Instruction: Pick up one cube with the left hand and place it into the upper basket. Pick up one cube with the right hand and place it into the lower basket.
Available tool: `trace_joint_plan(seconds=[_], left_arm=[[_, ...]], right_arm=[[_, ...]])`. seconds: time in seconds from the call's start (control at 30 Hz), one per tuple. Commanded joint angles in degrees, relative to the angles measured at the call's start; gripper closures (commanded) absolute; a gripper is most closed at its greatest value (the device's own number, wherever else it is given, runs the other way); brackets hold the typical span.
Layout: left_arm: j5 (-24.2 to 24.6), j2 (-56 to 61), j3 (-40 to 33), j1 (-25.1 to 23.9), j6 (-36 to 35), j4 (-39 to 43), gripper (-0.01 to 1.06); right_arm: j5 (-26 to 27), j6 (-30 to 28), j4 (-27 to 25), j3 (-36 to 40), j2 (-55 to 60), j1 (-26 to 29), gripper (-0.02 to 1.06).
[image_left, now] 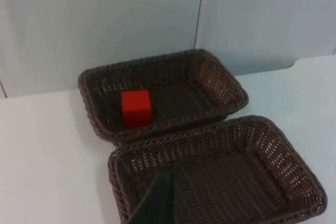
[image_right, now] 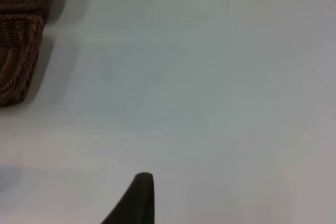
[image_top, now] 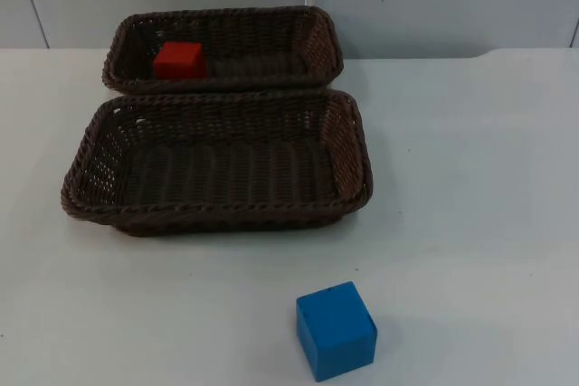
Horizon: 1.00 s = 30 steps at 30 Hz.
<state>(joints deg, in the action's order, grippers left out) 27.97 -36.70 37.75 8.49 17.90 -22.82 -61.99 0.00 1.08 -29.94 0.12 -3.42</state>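
- Red cube (image_top: 178,60) sits inside upper basket (image_top: 318,38), toward its left end; judged the left arm's half of the task is done.
- Lower basket (image_top: 351,146) holds nothing; it lies just in front of the upper basket, rims nearly touching.
- Blue cube (image_top: 336,329) rests on the white table (image_top: 470,223), in front of the lower basket, apart from it.
- Left gripper (image_left: 155,203) hangs over the lower basket; claw state cannot be told.
- Right gripper (image_right: 134,198) hangs over bare table beside the baskets; claw state cannot be told. Judged next: its reach for the blue cube.
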Motion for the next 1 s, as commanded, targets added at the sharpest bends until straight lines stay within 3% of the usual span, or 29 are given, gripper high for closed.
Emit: trace_joint_plan(seconds=[0.0,0.13,0.33,0.63,0.97], left_arm=[[0.4,3.0,-1.5,0.1,-2.0,1.7,0.16],[2.1,10.1,-5.7,0.1,-12.5,10.2,0.16],[5.8,14.9,-8.1,0.1,-21.3,19.9,0.16],[9.6,17.6,-8.3,0.1,-21.4,22.4,0.16],[9.5,17.8,-8.3,0.1,-21.4,22.3,0.16]], right_arm=[[0.1,0.0,0.3,0.4,-0.1,0.0,-0.01],[0.1,0.0,0.3,0.4,-0.1,0.0,-0.01],[0.1,0.0,0.3,0.4,-0.1,0.0,-0.01],[0.1,0.0,0.1,0.4,-0.1,0.0,-0.01],[0.1,0.0,0.0,0.4,-0.1,0.0,-0.01]])
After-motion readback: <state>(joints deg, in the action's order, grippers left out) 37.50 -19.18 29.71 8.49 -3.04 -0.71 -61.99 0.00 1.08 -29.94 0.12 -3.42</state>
